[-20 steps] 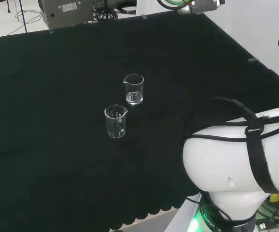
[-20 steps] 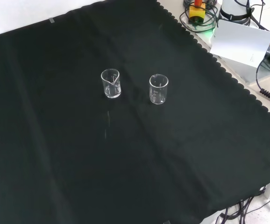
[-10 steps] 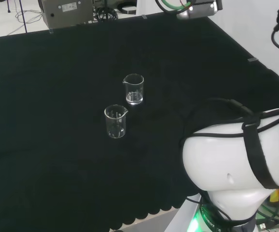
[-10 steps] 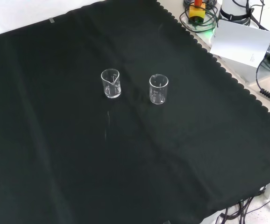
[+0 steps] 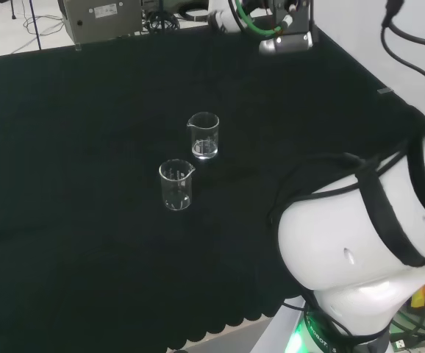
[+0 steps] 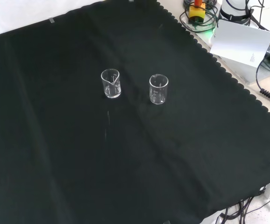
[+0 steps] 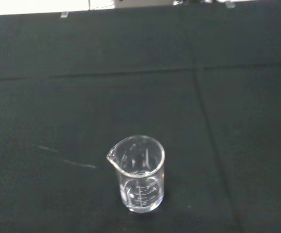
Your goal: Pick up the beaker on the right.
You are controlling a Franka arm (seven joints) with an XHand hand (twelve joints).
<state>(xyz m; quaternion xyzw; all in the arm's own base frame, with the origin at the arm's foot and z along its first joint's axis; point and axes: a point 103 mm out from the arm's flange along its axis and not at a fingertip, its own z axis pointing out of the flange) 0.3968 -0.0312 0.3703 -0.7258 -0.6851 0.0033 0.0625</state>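
Two small clear beakers stand upright on the black cloth, close together, one holding a little clear liquid and the other apparently empty. In the head view one beaker point(image 5: 204, 136) is farther off and the other beaker point(image 5: 176, 185) is nearer and a little left. In the front view they stand side by side, the left beaker point(image 6: 111, 83) and the right beaker point(image 6: 158, 88). The wrist view shows a single beaker point(image 7: 139, 174) with its spout, standing alone on the cloth; I cannot tell which of the two it is. The arm's wrist end point(image 5: 284, 35), trailing a green cable, hangs high over the far right of the cloth, well away from both beakers.
The arm's big white link point(image 5: 359, 243) stands at the head view's lower right. A white card point(image 6: 240, 42), cables and a yellow device point(image 6: 197, 10) lie off the cloth's scalloped edge at the front view's upper right. A grey box point(image 5: 98, 18) sits beyond the far edge.
In the head view the arm's wrist end has come lower and leftward over the cloth's far side, and the big white link has turned. Both beakers stay put.
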